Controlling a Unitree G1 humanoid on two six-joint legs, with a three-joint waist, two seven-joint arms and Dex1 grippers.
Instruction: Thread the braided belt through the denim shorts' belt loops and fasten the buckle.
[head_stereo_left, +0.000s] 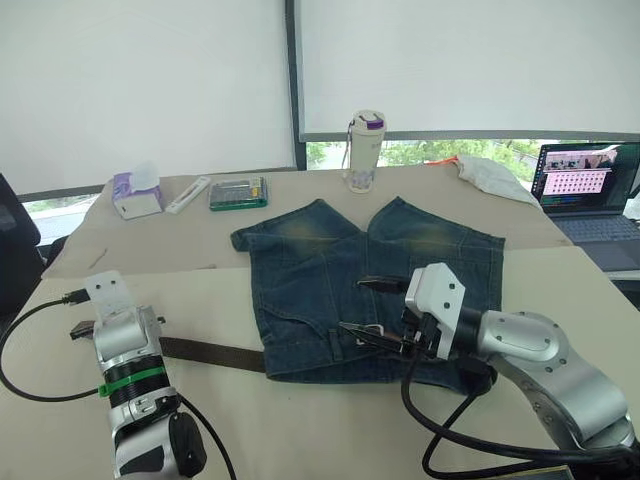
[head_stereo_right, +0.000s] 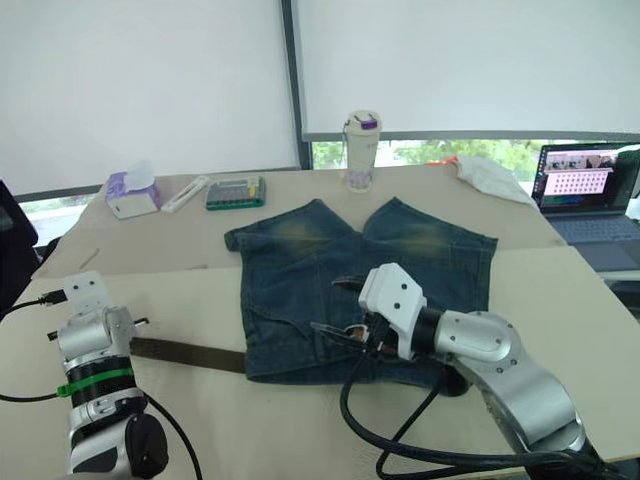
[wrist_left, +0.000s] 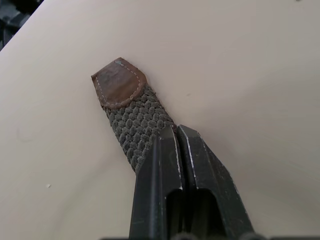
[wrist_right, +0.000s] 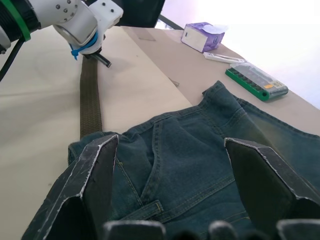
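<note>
The denim shorts (head_stereo_left: 330, 280) lie flat on the beige table, waistband toward me and legs pointing away. The braided belt (head_stereo_left: 210, 353) runs from the waistband's left end out to the left across the table. My left gripper (wrist_left: 177, 135) is shut on the belt a little short of its brown leather tip (wrist_left: 120, 85). My right gripper (head_stereo_left: 372, 310) hovers open over the middle of the waistband, one finger on each side of it. A belt loop (wrist_right: 150, 206) shows just below it. The buckle shows at my right gripper's lower finger.
Along the table's far side stand a purple tissue box (head_stereo_left: 135, 195), a white bar (head_stereo_left: 187, 194), a green case (head_stereo_left: 238, 192) and a pale bottle (head_stereo_left: 365, 150). A white cloth (head_stereo_left: 490, 175) and an open laptop (head_stereo_left: 590, 195) sit far right. Black cables (head_stereo_left: 440, 440) trail at the front.
</note>
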